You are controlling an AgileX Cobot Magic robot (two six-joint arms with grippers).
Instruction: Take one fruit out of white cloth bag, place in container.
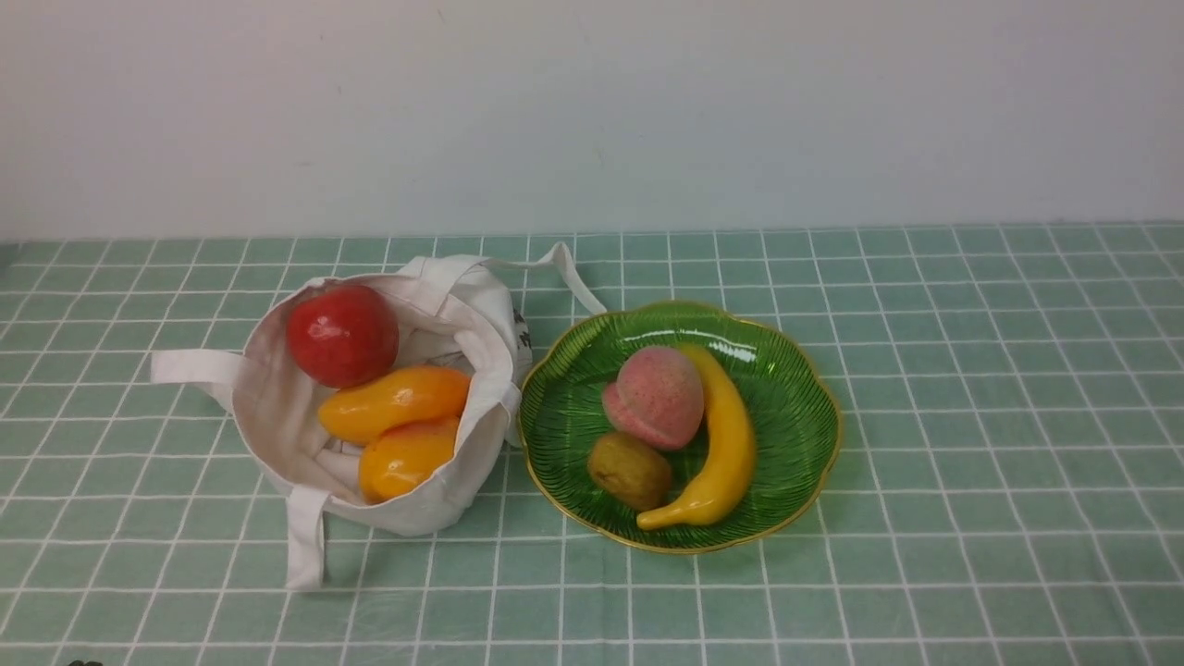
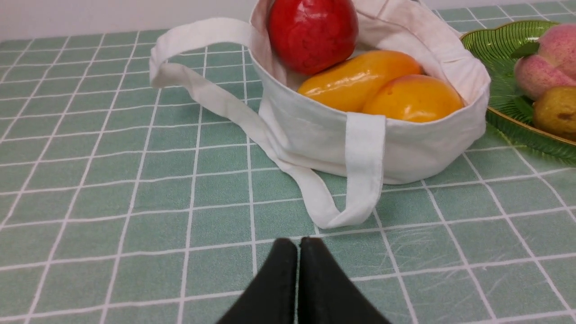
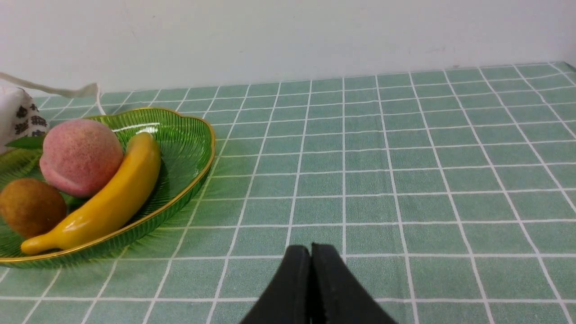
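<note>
Reading the front view first, I find the peach (image 1: pixel 655 396) lying in the green dish (image 1: pixel 795 370) at centre right of the frame, touching the banana (image 1: pixel 721 435) and just beside a small brown fruit (image 1: pixel 630 470). The white cloth bag (image 1: pixel 277 416) sits at centre left, its rim against the dish edge, with the red apple (image 1: pixel 342 333) and two mangoes (image 1: pixel 396 402) inside. Neither arm shows in this view. I judge the placement done.

In the left wrist view, the left hand (image 2: pixel 298 245) appears at bottom centre, fingers pressed together and holding nothing, hovering over the worktop (image 2: pixel 112 189) short of the bag strap (image 2: pixel 360 171). The peach sits at the right edge.

In the right wrist view, the right hand (image 3: pixel 310 252) at bottom centre is likewise closed and empty, well apart from the dish at the left.

Handling note: the peach's matte, fuzzy skin should give better friction than the glossy mangoes. It looks light. I cannot tell its stiffness. I would take hold across its widest part, clear of the leaf, with fingers spread wider than the fruit.
</note>
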